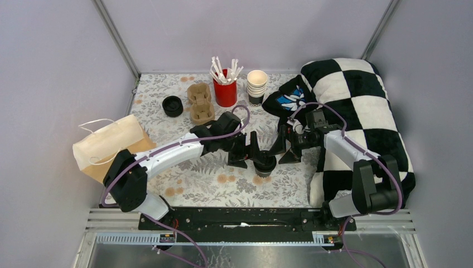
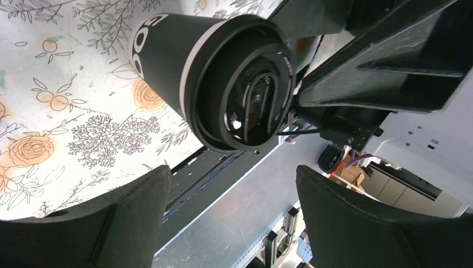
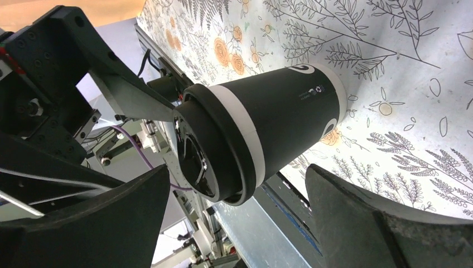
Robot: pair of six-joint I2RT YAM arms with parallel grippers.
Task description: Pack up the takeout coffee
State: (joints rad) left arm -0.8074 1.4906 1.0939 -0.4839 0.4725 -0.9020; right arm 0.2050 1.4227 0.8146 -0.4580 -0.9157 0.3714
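The floral-print surface [image 1: 189, 181] sits inside a pale-walled enclosure. One black-lidded cup [image 1: 265, 163] stands upright at the centre of the surface. The left end effector [image 2: 233, 172] and the right end effector [image 3: 237, 170] face each other across this cup. Both have their jaws spread wide and grip nothing, with the cup just beyond their fingertips. A stack of loose black lids sits at the far left, beside the cardboard carrier [image 1: 201, 103]. A paper bag [image 1: 111, 146] lies at the left edge.
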